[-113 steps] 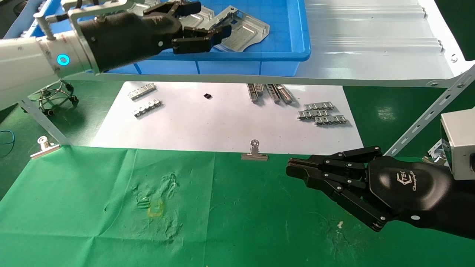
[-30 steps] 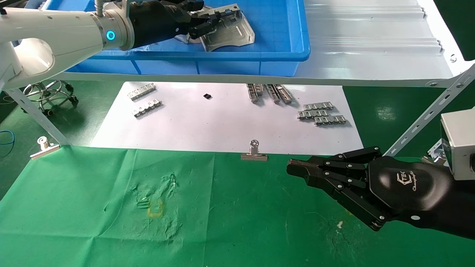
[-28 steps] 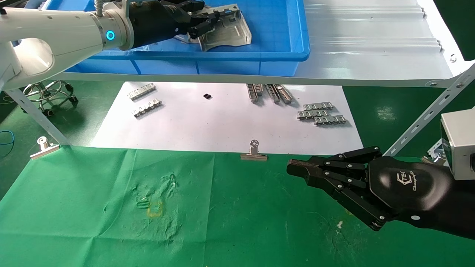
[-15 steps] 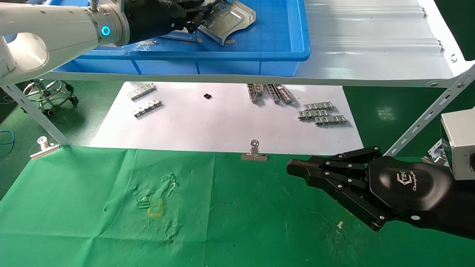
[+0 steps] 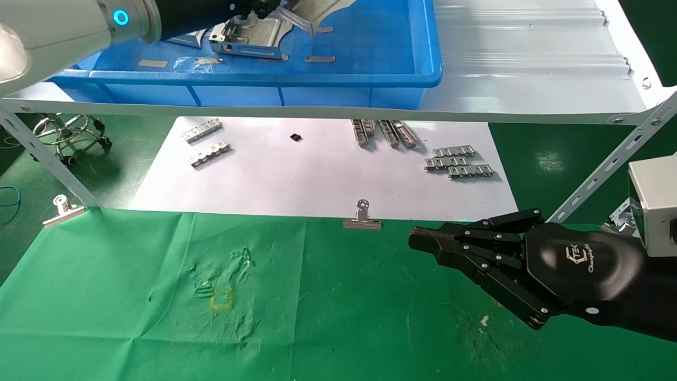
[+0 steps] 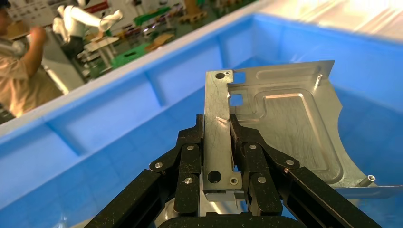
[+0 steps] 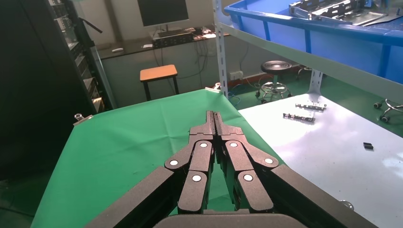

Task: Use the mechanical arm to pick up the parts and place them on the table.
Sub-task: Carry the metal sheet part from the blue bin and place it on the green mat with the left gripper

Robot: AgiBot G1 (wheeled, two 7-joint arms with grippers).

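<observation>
— Green cloth covers the table, wrinkled, with a yellowish mark near its left middle. What stands above it?

— A white shelf carrying a blue tray. A white sheet lies under the shelf with small toothed strips on it, and a clip sits at the cloth's edge.

— And the arms?

— The left arm reaches over the tray at the upper left. The left hand is clamped on the folded rim of a metal plate, which it holds raised inside the tray. A second plate lies on the tray floor among thin flat slips.

— The other one?

— The right hand hovers high over the cloth at the right, fingers pressed together and holding nothing.
</observation>
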